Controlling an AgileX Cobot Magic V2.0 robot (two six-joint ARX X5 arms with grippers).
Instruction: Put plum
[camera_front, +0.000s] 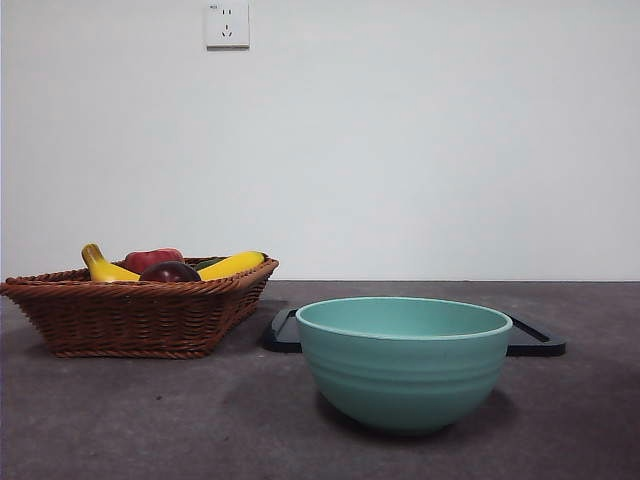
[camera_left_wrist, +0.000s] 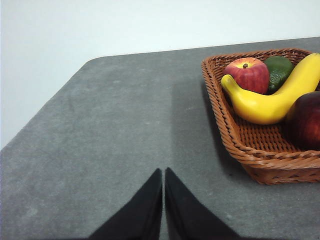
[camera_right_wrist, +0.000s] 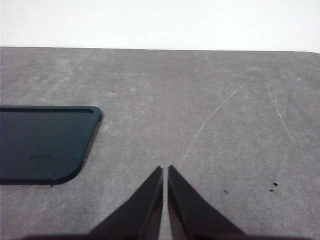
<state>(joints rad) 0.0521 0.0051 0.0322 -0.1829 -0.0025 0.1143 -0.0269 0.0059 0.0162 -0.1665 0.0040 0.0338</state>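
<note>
Open grey table lies before my left claw, nothing on it up to the wicker basket. Over the basket's low rim, a banana lies just beside the plum, crowding it on one side. Ahead of my right claw only a flat dark tray lies beside.

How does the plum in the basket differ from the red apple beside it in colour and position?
The plum is dark maroon all over, while the apple is brighter red with yellowish streaks. The apple shows a stem pit on top; none is visible on the plum. In the front view the plum sits nearer the camera, the apple farther back. Both are round, glossy, and lie in the same wicker basket, touching a banana.
</note>
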